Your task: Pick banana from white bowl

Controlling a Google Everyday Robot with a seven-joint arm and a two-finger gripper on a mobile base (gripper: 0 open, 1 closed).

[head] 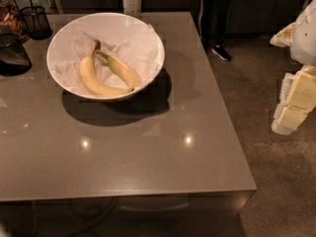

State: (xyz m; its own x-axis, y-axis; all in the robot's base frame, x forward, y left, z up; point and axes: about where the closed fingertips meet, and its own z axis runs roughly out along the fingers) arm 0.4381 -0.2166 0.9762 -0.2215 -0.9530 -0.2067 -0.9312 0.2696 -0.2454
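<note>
White paper (136,41), all crumpled, lines the white bowl (148,78). The bowl sits on the grey surface (148,157), toward 11 o'clock. Two bananas lie inside it. The banana (123,72) we want is the short, fat, dark yellow one. It lies on the 4 o'clock side of the bowl. Its green stem points to 10 o'clock and its dark tip is down near the rim at 5 o'clock. The longer, paler banana (94,80) curves just beside it on the 8 o'clock side. Their stems come close together near the middle of the bowl (they may touch there, but I cannot be sure).

The end effector (295,100) is way off at 3 o'clock, out past the edge of the surface and well apart from the bowl. It is wide open. The banana is not in it.

So I think the job is only at its start, the reaching step. Next, the end effector needs to swing toward 9 o'clock, come above the bowl and go down past the rim. Then it should close across the fat middle of the short banana. It should stay off the pale one and not snag the paper.
</note>
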